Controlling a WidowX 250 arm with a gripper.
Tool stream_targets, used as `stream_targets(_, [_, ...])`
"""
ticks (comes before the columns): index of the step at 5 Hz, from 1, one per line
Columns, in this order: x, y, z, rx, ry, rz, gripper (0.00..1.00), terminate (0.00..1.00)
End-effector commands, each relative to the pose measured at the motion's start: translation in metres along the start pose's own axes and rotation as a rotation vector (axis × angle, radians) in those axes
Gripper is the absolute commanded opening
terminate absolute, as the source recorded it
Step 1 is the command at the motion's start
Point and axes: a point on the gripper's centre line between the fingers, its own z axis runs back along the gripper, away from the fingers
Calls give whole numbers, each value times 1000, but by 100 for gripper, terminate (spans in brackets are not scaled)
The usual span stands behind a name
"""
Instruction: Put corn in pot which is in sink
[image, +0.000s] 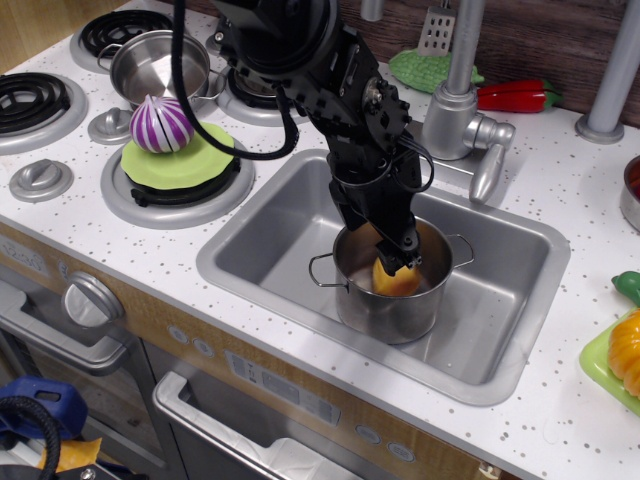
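The yellow corn (396, 279) lies inside the shiny steel pot (372, 308), which stands in the grey sink (268, 248). My black gripper (397, 251) reaches down from the upper left and hangs over the pot's mouth, just above the corn. Its fingers look parted and the corn sits below them, not held between them. The pot's wire handles stick out left and right.
A silver faucet (462, 110) stands behind the sink. A purple-striped onion (163, 124) sits on a green plate (205, 152) on the stove at left, with another steel pot (158, 65) behind it. An orange squash (626, 351) is at the right edge, and a red pepper (517, 96) is at the back.
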Motion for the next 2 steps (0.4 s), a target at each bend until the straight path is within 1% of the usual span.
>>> stream_targets(1, [10,8,8,21,-39,2,100,0])
stream_targets(2, [10,8,8,21,-39,2,100,100])
